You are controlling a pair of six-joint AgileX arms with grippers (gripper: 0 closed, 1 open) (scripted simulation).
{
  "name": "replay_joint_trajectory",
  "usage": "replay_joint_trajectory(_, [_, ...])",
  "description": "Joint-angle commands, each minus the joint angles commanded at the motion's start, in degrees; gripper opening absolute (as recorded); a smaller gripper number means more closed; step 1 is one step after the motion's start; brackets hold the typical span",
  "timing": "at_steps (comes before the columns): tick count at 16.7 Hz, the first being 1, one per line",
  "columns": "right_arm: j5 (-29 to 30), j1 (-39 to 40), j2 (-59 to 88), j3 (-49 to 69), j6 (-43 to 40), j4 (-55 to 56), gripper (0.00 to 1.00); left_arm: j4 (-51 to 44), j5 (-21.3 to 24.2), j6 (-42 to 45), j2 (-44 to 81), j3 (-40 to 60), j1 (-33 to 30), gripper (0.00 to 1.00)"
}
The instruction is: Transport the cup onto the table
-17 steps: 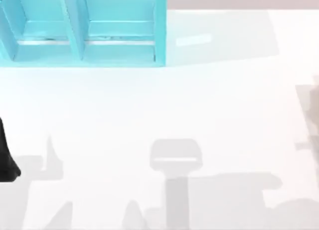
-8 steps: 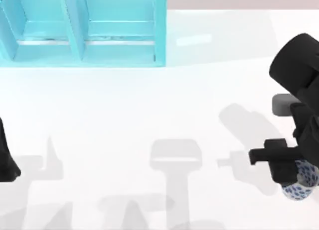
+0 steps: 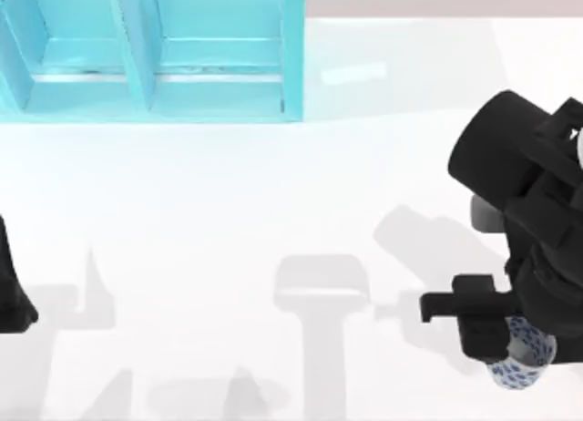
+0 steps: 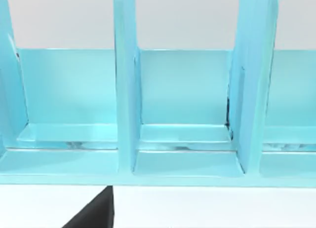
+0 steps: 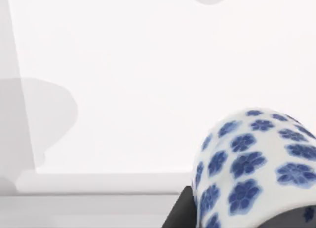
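The cup (image 3: 523,357), white with blue flower specks, is held in my right gripper (image 3: 506,343) over the front right part of the white table (image 3: 228,193). The gripper is shut on it and the black arm covers the cup's upper part. The right wrist view has the cup (image 5: 252,164) up close, lying on its side against a black finger (image 5: 178,214), with the table (image 5: 148,65) beyond it. My left arm (image 3: 11,289) is parked at the table's left edge.
A turquoise shelf unit (image 3: 155,56) with open compartments stands at the back left, and the left wrist view faces its compartments (image 4: 185,99). Grey shadows of the arms lie across the table's front and right.
My right arm has come in from the right edge carrying the cup and moved left and toward the front. The left arm has stayed still.
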Motion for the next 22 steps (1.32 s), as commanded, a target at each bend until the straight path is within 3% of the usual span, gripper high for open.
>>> replay_joint_trajectory(4, [-0.1,-0.3,0.0,-0.9,0.0,0.9,0.00,0.0,0.0,0.0,0.0,0.0,0.0,1.00])
replay_joint_trajectory(11, [0.0,0.0,2.5,-11.4,0.1,14.2,0.00,0.0,0.0,0.0,0.0,0.0,0.0,1.00])
replay_joint_trajectory(16, [0.0,0.1,2.9,-12.4,0.1,15.4,0.00,0.0,0.0,0.0,0.0,0.0,0.0,1.00])
replay_joint_trajectory(22, [0.0,0.1,2.9,-12.4,0.1,15.4,0.45,0.0,0.0,0.0,0.0,0.0,0.0,1.00])
